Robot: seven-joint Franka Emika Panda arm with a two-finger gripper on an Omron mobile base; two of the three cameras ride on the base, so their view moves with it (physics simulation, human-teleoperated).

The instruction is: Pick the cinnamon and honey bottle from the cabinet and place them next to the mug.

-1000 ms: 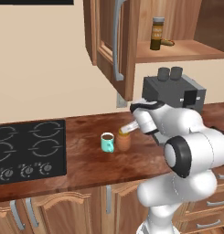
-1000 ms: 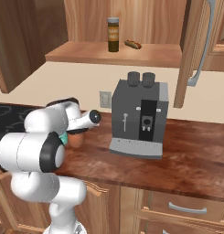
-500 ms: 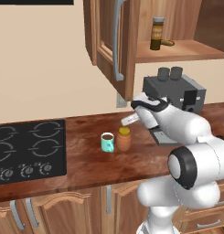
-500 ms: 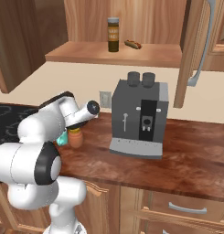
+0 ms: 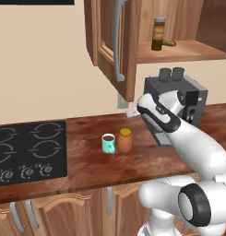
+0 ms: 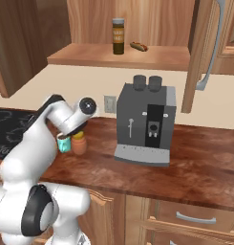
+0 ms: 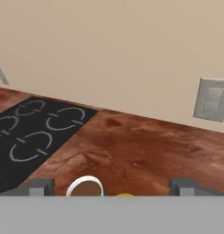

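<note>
The teal mug (image 5: 108,143) stands on the wooden counter with the honey bottle (image 5: 125,140), a squat jar with a yellow lid, touching or almost touching its right side. My gripper (image 5: 133,113) hangs above and just behind them, open and holding nothing. In the hand view my gripper (image 7: 111,187) has its tips wide apart, with the mug's rim (image 7: 86,186) and the honey bottle's lid (image 7: 125,195) at the bottom edge. The cinnamon (image 5: 158,33) stands upright on the shelf of the open cabinet (image 5: 112,41). From the right, the cinnamon (image 6: 118,36), mug (image 6: 64,142) and honey bottle (image 6: 79,143) show too.
A grey coffee machine (image 6: 144,124) stands on the counter right of the jar. A black stove top (image 5: 26,150) lies to the left. A small brown sausage-like item (image 6: 138,46) lies by the cinnamon. The cabinet door (image 6: 204,48) hangs open above the machine.
My arm has risen and drawn back from the honey bottle, which stays beside the mug. The hand now sits higher, close to the cabinet door's lower edge.
</note>
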